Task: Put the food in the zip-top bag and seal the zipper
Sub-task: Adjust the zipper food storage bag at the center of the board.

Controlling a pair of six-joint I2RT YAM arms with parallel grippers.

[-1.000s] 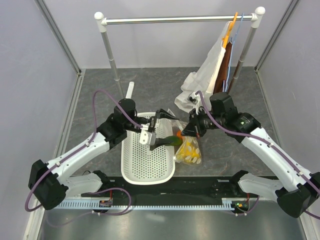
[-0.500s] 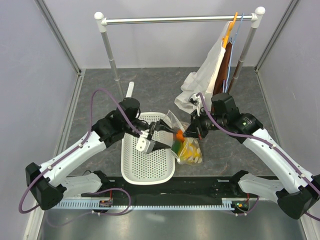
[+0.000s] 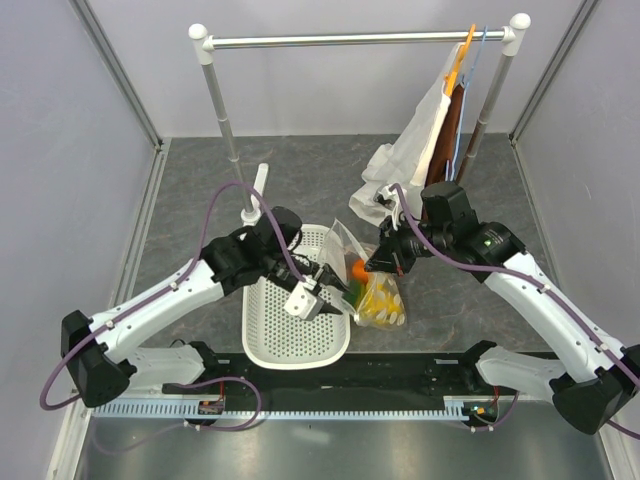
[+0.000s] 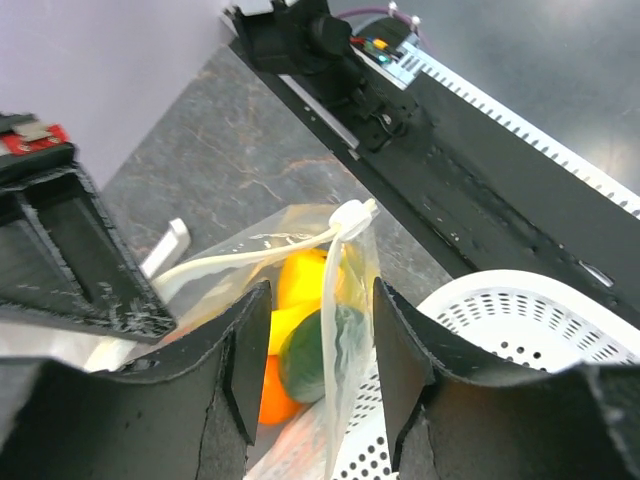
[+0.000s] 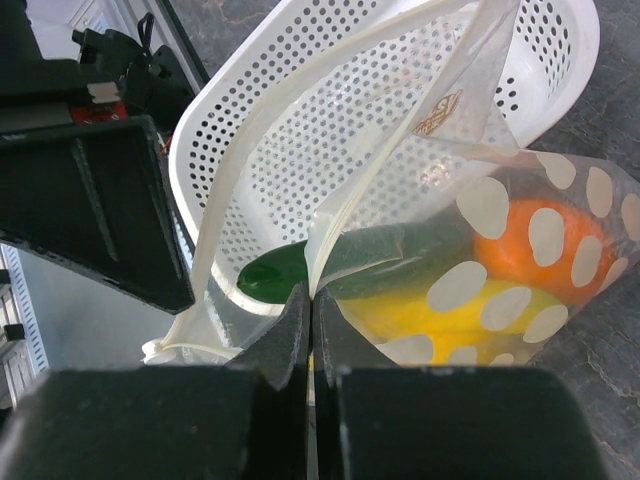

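Observation:
The zip-top bag [image 3: 378,290], clear with white dots, lies just right of the basket with its mouth held up. Inside it are a dark green cucumber [image 4: 310,350], an orange [image 5: 525,245] and yellow food [image 5: 440,315]. The cucumber's end [image 5: 272,272] pokes toward the mouth. My right gripper [image 5: 312,300] is shut on the bag's rim by the zipper [image 4: 250,258]. My left gripper [image 4: 321,292] is open; one side of the bag's mouth stands between its fingers, touching neither. From above, this left gripper [image 3: 330,290] sits over the basket's right rim.
The white perforated basket [image 3: 290,340] sits in front of the arms, left of the bag. A clothes rail [image 3: 350,40] spans the back, with white cloth on hangers [image 3: 425,140] at the right. A black rail [image 3: 400,375] runs along the near edge.
My left gripper has moved toward the near edge, still at the bag's mouth, and its jaws have narrowed. The cucumber now lies inside the bag. The right gripper has kept its hold.

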